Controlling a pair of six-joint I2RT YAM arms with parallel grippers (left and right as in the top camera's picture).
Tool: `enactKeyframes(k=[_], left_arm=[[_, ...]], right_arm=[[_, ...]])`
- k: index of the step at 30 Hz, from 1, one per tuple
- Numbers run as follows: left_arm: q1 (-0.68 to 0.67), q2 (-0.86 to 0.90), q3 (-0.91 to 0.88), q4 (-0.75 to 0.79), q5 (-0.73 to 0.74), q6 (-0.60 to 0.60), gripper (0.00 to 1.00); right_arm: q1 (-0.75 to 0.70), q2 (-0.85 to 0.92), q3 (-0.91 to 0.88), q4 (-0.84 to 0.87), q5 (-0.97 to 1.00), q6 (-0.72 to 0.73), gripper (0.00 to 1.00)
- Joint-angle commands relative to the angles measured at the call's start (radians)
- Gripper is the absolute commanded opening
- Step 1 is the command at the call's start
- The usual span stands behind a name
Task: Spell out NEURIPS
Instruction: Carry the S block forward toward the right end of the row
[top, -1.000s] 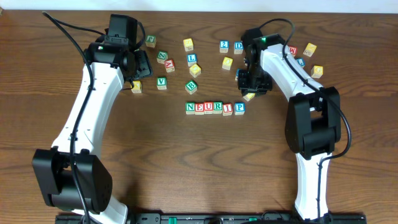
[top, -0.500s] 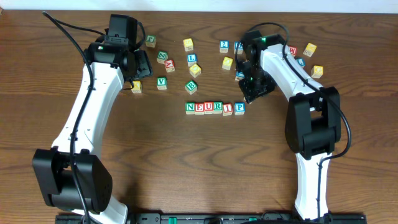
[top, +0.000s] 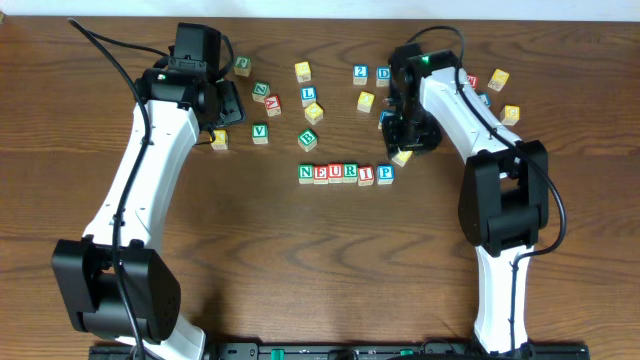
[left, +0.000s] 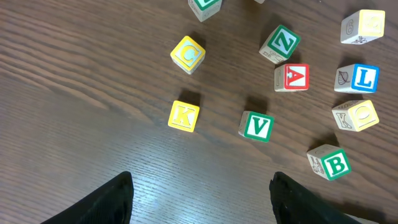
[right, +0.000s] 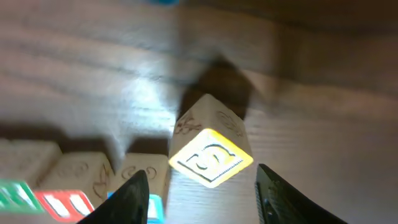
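Six wooden cubes N (top: 306, 172), E (top: 320, 172), U (top: 335, 172), R (top: 350, 172), I (top: 367, 175) and P (top: 385, 174) stand in a row at mid-table. The yellow-faced cube (top: 401, 156) rests on the table just up-right of P, turned askew. In the right wrist view the yellow-faced cube (right: 211, 155) sits between the open fingers of my right gripper (right: 200, 177) without touching them, with P (right: 152, 208) and I (right: 62, 202) at lower left. My right gripper (top: 408, 143) hovers over it. My left gripper (top: 228, 100) (left: 202, 180) is open and empty.
Other letter cubes lie scattered behind the row: K (left: 183, 116), C (left: 188, 54), V (left: 256, 126), Z (left: 280, 43), A (left: 292, 77), L (left: 359, 78), B (left: 329, 163). More cubes lie around my right arm, such as 2 (top: 360, 73) and a yellow one (top: 510, 114).
My right wrist twisted and turned back over the yellow-faced cube, which was hidden half a second ago and shows again near P. The left arm has not moved.
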Motion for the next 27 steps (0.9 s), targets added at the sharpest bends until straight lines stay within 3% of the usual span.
enactKeyframes(k=[1, 4, 27], left_arm=[[0.004, 0.012, 0.013, -0.002, 0.002, 0.013, 0.69], [0.004, 0.012, 0.013, -0.003, 0.002, 0.013, 0.69], [0.004, 0.012, 0.013, -0.002, 0.002, 0.013, 0.7]], right_arm=[[0.006, 0.011, 0.009, 0.021, 0.023, 0.301, 0.49], [0.011, 0.011, -0.006, 0.042, 0.079, 0.355, 0.49], [0.011, 0.011, -0.067, 0.101, 0.057, 0.329, 0.35]])
